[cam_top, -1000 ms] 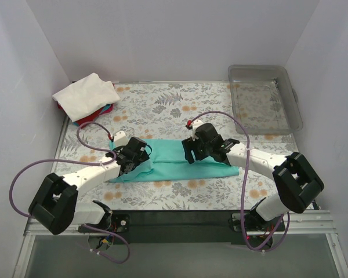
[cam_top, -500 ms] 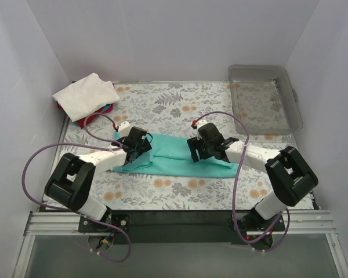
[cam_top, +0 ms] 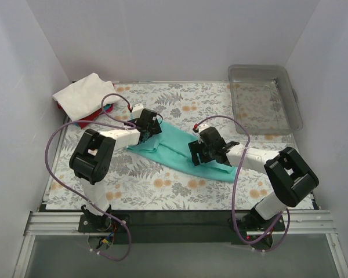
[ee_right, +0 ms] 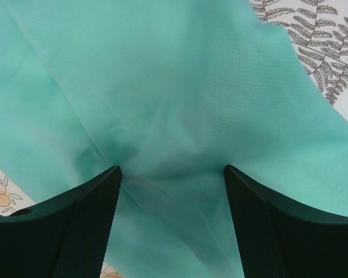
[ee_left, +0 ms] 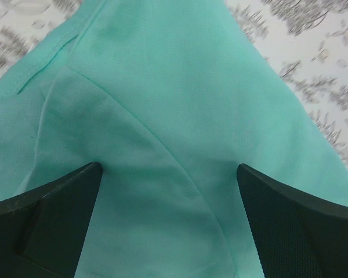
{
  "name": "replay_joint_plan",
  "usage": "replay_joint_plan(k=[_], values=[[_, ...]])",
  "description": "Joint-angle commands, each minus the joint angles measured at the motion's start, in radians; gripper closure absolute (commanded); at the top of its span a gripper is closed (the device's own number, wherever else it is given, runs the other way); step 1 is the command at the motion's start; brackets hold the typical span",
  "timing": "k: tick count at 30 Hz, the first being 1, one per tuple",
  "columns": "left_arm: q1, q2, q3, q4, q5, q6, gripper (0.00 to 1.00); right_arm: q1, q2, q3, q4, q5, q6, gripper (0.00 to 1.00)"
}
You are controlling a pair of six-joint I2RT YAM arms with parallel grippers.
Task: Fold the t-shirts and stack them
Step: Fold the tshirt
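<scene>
We see a white left arm (cam_top: 123, 136) and white right arm (cam_top: 255, 157), chunky black joint housings (cam_top: 90, 155), looping purple cables (cam_top: 220, 116), black dimpled end effector fingers (ee_left: 46, 227), red wrist markers (cam_top: 195, 126)

Far right corner: a clear grey plastic tray (cam_top: 261, 67) sits flat on the table (cam_top: 180, 104), its floor letting the print show through. The tabletop carries grey ferns and small orange blossoms, seen close up at the edges of both wrist views. Plain white walls (cam_top: 162, 40) close in three sides.
</scene>
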Motion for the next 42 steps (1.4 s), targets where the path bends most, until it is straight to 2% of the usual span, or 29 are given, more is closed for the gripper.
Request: replay_joint_plan(k=[1, 8, 18, 25, 31, 34, 38, 42], values=[[0.006, 0.106, 0.076, -0.011, 0.102, 0.034, 0.06, 0.012, -0.016, -0.051, -0.062, -0.078, 0.059, 0.35], [0.005, 0.255, 0.209, 0.043, 0.198, 0.071, 0.09, 0.076, -0.079, -0.062, -0.066, -0.085, 0.103, 0.35], [-0.032, 0.372, 0.438, 0.104, 0.308, 0.137, 0.11, 0.219, -0.024, 0.018, -0.066, -0.113, 0.145, 0.35], [-0.043, 0.413, 0.557, 0.112, 0.352, 0.163, 0.12, 0.254, -0.044, 0.055, -0.068, -0.098, 0.149, 0.35], [-0.049, 0.263, 0.521, 0.147, 0.346, 0.198, 0.11, 0.257, -0.170, 0.063, -0.115, -0.029, 0.126, 0.32], [-0.052, 0.116, 0.447, 0.173, 0.354, 0.203, 0.11, 0.259, -0.252, 0.044, -0.138, 0.017, 0.114, 0.31], [-0.055, 0.029, 0.357, 0.150, 0.375, 0.189, 0.11, 0.257, -0.302, 0.006, -0.154, 0.059, 0.113, 0.30], [-0.058, 0.007, 0.252, 0.132, 0.391, 0.143, 0.11, 0.257, -0.323, -0.042, -0.158, 0.070, 0.120, 0.29]])
